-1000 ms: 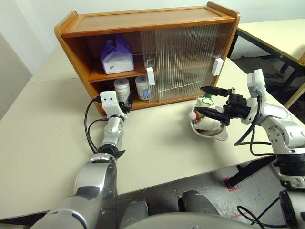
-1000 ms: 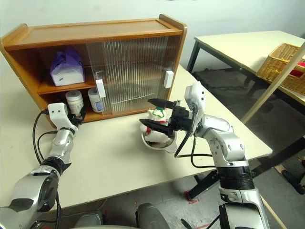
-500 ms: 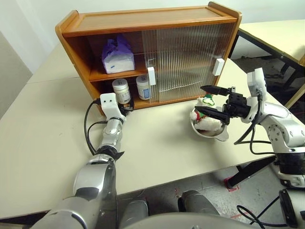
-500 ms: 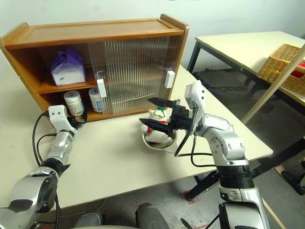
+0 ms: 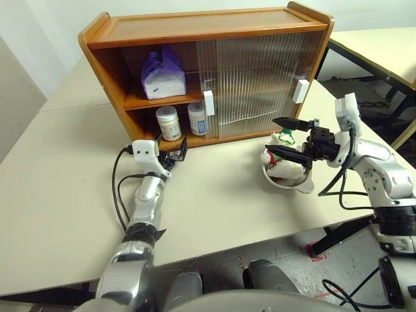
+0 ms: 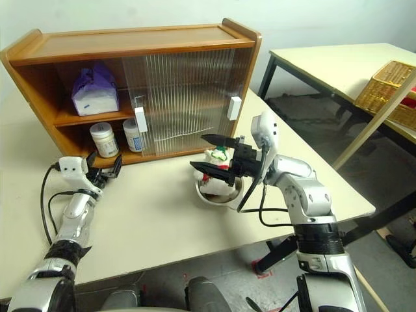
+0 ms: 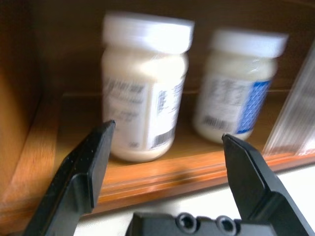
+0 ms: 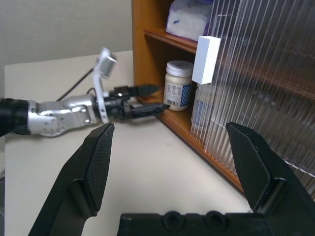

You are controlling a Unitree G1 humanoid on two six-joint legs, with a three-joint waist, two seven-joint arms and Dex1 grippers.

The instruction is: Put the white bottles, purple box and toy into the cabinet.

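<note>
The cabinet (image 5: pixel 208 71) sits on the table (image 5: pixel 58 169) with its sliding doors pushed to the right, so only the left bay is open. Behind the ribbed panes things are too smeared to make out. On the upper shelf, the purple box (image 5: pixel 161 77) rests with its white face outward. Below it the two white bottles (image 5: pixel 168 123) stand side by side on the lower shelf — the one toward 3 o'clock (image 5: pixel 196 117) is partly cut off by the door edge and its white handle (image 5: pixel 208 103).

The left gripper (image 5: pixel 177 151) hangs just in front of the lower shelf's lip, jaws spread and empty, clear of the nearer bottle.

At about 4 o'clock from the cabinet, the toy (image 5: pixel 281 158) lies in a white bowl (image 5: pixel 292 183), its body largely hidden by the bowl and by the right gripper (image 5: pixel 281 137), whose fingers gape wide above it, grasping nothing.
</note>
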